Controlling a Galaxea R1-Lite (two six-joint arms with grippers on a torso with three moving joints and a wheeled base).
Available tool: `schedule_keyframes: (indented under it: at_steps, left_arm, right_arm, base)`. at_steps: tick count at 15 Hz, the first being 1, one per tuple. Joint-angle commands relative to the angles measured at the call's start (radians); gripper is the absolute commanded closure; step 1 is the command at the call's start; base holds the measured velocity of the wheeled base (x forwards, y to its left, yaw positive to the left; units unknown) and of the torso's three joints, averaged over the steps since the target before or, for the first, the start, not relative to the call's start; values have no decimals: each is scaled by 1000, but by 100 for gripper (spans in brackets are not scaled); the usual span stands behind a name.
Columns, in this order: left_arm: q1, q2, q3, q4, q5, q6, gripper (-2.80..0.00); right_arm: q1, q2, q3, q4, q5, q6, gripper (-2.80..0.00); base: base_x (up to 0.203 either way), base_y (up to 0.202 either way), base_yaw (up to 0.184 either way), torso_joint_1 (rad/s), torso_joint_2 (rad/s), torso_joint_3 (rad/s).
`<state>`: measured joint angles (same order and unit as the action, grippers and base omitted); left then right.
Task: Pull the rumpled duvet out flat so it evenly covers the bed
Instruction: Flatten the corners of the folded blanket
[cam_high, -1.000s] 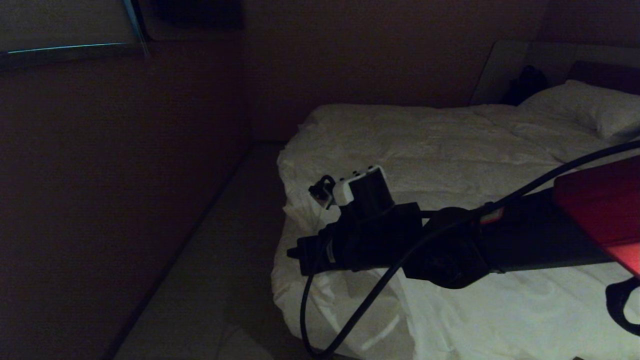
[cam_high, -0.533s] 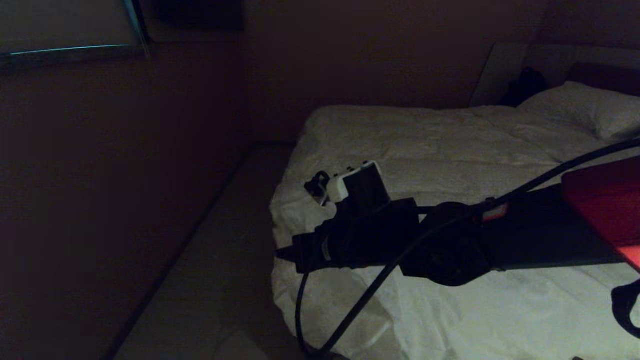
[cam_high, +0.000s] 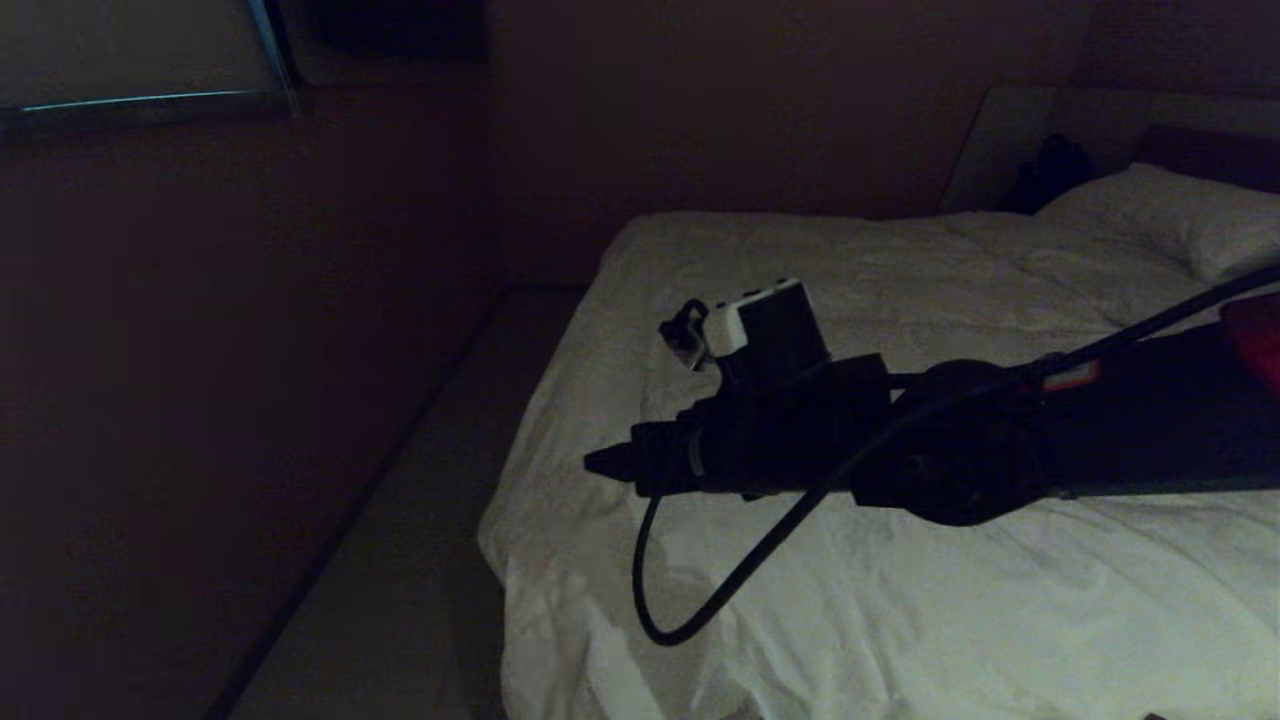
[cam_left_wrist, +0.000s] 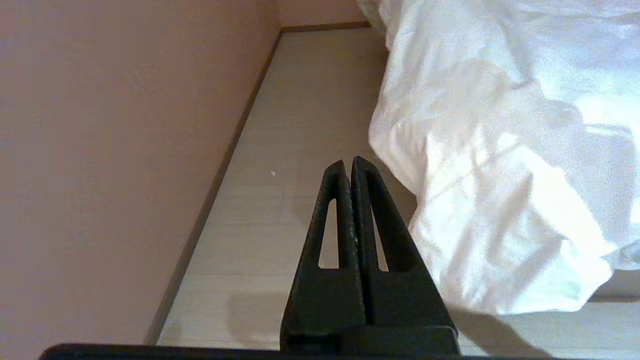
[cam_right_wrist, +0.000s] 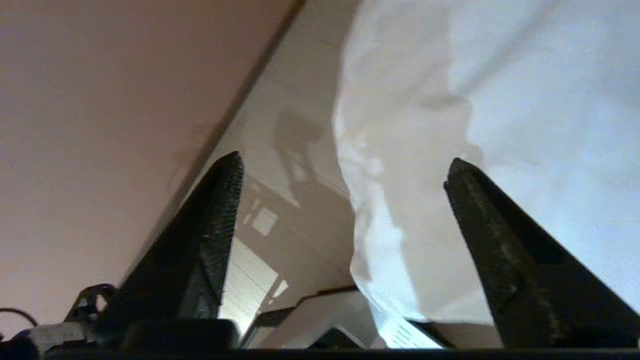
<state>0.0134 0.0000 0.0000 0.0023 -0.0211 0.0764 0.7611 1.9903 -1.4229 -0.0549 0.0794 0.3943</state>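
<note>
Right gripper (cam_right_wrist: 345, 165) wide open, empty, over duvet (cam_high: 900, 600) edge; left gripper (cam_left_wrist: 348, 167) closed.

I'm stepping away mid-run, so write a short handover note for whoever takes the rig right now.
Right gripper: open, empty, over the duvet's side edge near the floor strip.
Left gripper: shut, empty, parked over the floor beside the bed.
Duvet: spread across the bed up to the pillow, edge draped over the side.
Done: most of the top looks covered.
Left: creases remain; hanging corner is bunched.
</note>
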Motion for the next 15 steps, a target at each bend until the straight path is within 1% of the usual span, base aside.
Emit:
schedule_keyframes:
  at_steps: [1,2,3,7,8,9,11,12,15]
  left_arm:
    - [0,0,0,1,0,0,0]
    - [0,0,0,1,0,0,0]
    - [-1,0,0,1,0,0,0]
    - [-1,0,0,1,0,0,0]
    - [0,0,0,1,0,0,0]
    - [0,0,0,1,0,0,0]
    - [0,0,0,1,1,0,0]
    - [0,0,0,1,0,0,0]
    - [-1,0,0,1,0,0,0]
  right_arm:
    - [-105,-43,44,8,5,11,-280]
    - [-146,-57,77,7,12,17,-280]
    - [-153,-62,85,6,16,20,0]
    - [-229,-55,92,2,36,23,0]
    - [-241,-76,100,5,56,26,0]
    - [-243,-102,114,5,59,33,0]
    - [-249,-183,145,9,57,42,0]
    - [-264,-257,159,23,56,42,0]
    - [-342,-501,210,119,52,32,0]
  base:
    - [0,0,0,0,0,0]
    - [0,0,0,0,0,0]
    - [0,0,0,0,0,0]
    - [0,0,0,0,0,0]
    - [0,0,0,0,0,0]
    - [0,0,0,0,0,0]
    - [0,0,0,0,0,0]
    - [0,0,0,0,0,0]
    - [0,0,0,0,0,0]
